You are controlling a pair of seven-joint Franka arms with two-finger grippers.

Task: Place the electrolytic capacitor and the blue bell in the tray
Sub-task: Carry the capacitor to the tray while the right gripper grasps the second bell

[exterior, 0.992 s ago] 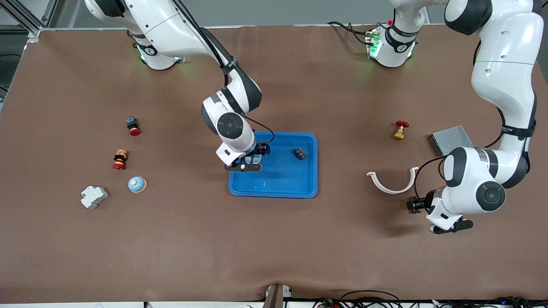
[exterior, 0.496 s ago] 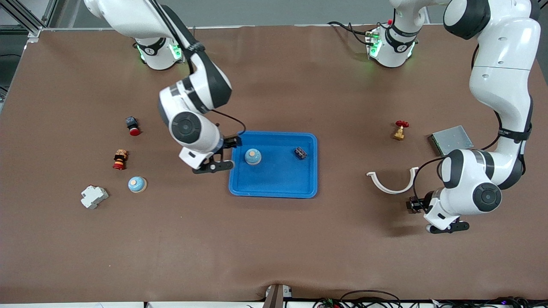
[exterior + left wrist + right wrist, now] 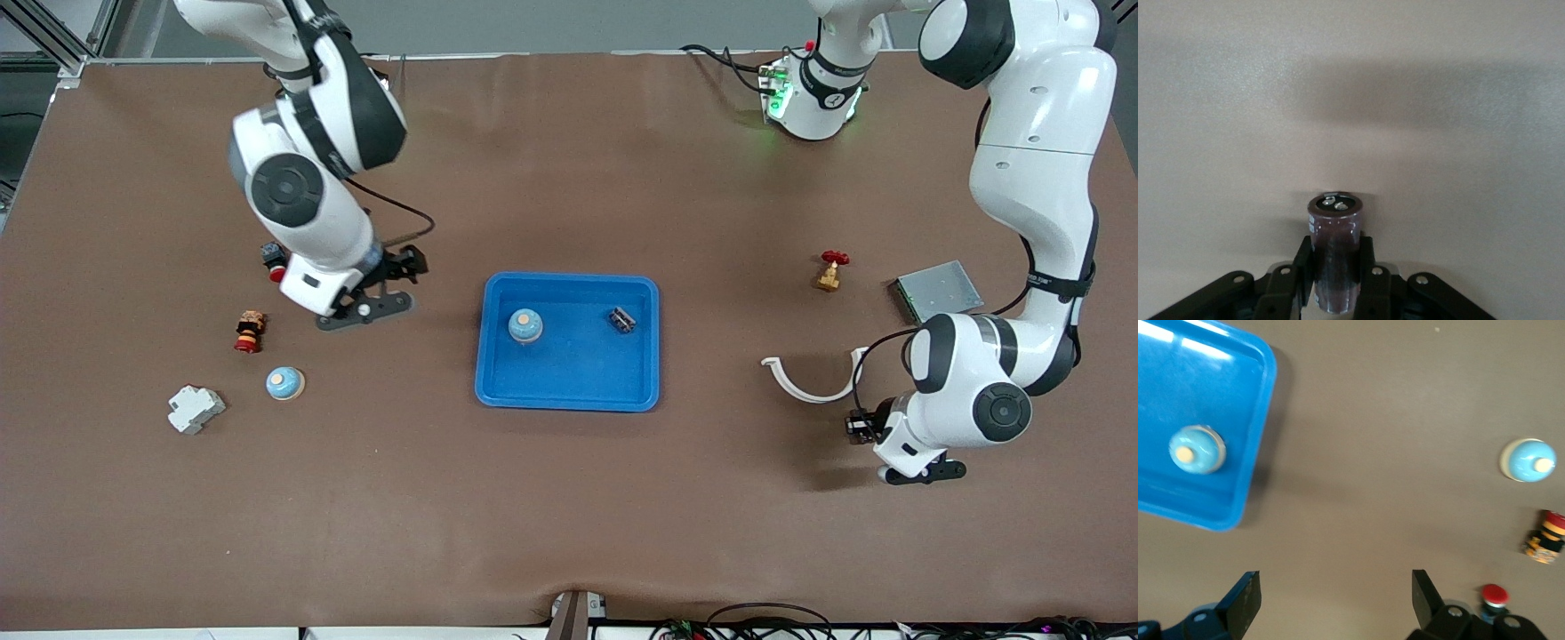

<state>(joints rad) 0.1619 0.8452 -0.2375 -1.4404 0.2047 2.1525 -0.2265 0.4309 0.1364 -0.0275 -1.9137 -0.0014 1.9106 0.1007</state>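
Note:
The blue tray (image 3: 578,373) lies mid-table. One blue bell (image 3: 525,325) stands in it, beside a small dark part (image 3: 623,318). A second blue bell (image 3: 284,383) stands on the table toward the right arm's end. My right gripper (image 3: 397,267) is open and empty over bare table, between the tray and a red push button. Its wrist view shows the tray (image 3: 1178,387), the bell in it (image 3: 1197,450), the second bell (image 3: 1530,460) and the open gripper (image 3: 1335,600). My left gripper (image 3: 859,428) is shut on the dark purple electrolytic capacitor (image 3: 1333,243), low over the table toward the left arm's end.
A red push button (image 3: 276,262), a red and yellow stacked part (image 3: 250,331) and a white breaker (image 3: 196,409) lie near the second bell. A brass valve (image 3: 829,271), a grey metal box (image 3: 938,291) and a white curved clip (image 3: 813,378) lie near the left arm.
My right gripper let go of the blue bell in the tray, then rose and moved off toward the right arm's end. The left arm has barely moved.

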